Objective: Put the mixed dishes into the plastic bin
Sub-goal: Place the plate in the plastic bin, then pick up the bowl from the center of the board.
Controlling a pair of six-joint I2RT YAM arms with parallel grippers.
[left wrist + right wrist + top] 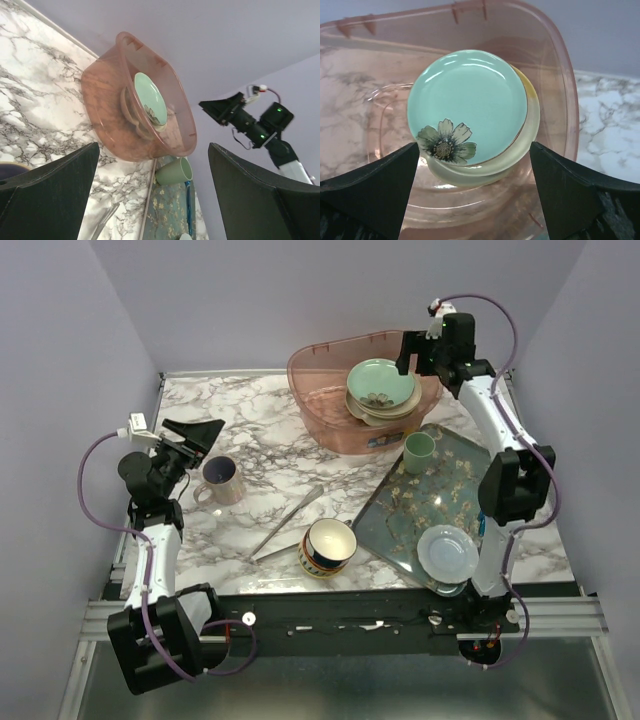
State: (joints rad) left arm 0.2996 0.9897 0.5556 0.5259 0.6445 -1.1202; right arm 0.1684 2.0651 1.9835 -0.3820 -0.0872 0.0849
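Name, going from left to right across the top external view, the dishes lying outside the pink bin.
The mug → navy-and-yellow bowl → pale plate. The green cup overlaps the plate's span sideways, so I leave it out.

You see the pink bin (102,95) by the surface's (30,75) far edge, a mint-green plate (150,97) topping the stack inside and a green cup (174,171) nearby.

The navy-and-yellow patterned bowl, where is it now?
In the top view, the bowl stands midway along the near edge of the table, between the metal tongs and the floral tray.
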